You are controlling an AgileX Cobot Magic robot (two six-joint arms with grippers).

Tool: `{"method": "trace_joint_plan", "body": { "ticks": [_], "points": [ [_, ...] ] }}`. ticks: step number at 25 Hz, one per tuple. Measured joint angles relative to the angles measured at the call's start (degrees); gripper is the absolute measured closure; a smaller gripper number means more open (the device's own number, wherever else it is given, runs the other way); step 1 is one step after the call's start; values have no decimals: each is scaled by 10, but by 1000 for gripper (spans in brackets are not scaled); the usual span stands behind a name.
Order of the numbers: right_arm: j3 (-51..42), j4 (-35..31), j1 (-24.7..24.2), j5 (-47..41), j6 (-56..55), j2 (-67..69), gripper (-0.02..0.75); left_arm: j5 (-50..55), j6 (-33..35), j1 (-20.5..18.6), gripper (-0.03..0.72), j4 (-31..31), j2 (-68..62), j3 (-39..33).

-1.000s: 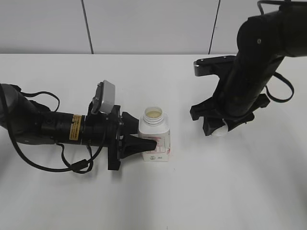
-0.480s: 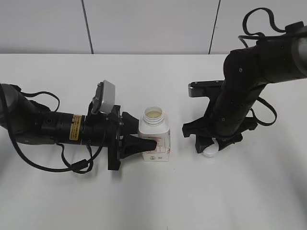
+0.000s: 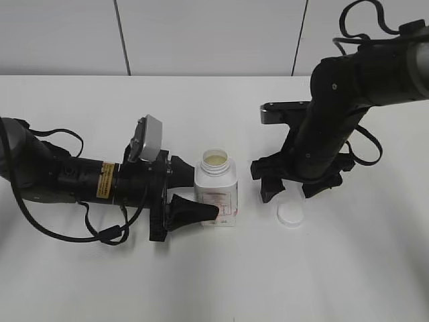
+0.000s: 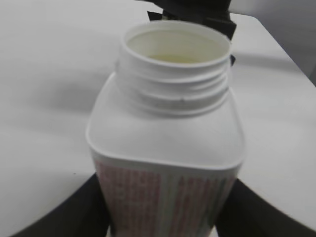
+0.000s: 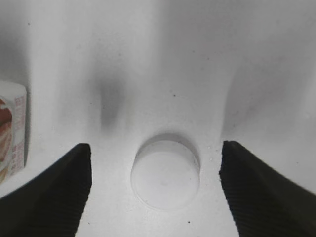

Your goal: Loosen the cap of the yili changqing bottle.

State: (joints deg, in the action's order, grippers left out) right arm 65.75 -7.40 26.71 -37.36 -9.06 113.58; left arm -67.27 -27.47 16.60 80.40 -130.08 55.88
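Observation:
The yili changqing bottle [image 3: 216, 190] stands upright on the white table with its threaded neck open and no cap on; it fills the left wrist view [image 4: 168, 143]. My left gripper [image 3: 196, 199] is partly open at the bottle's left side. The white cap [image 3: 291, 213] lies flat on the table right of the bottle. It shows in the right wrist view [image 5: 165, 172] between the two fingers. My right gripper [image 3: 293, 190] is open just above the cap, not touching it.
The white table [image 3: 221, 282] reaches to a pale wall at the back. The left arm's cables [image 3: 100, 231] lie on the table at the left. The bottle's edge shows at the left of the right wrist view [image 5: 11, 131].
My right gripper came down with the cap, opened and let it go on the table, then rose a little. The left gripper and bottle have barely moved.

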Motion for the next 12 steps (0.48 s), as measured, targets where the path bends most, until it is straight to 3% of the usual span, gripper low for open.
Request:
{"method": "trace_joint_plan", "body": {
  "ticks": [6, 12],
  "points": [
    [23, -1, 0, -10, 2, 0, 113, 5, -23, 0, 139, 12, 0, 0],
    [45, -1, 0, -51, 9, -4, 125, 5, -38, -20, 118, 29, 0, 0]
  ]
}}
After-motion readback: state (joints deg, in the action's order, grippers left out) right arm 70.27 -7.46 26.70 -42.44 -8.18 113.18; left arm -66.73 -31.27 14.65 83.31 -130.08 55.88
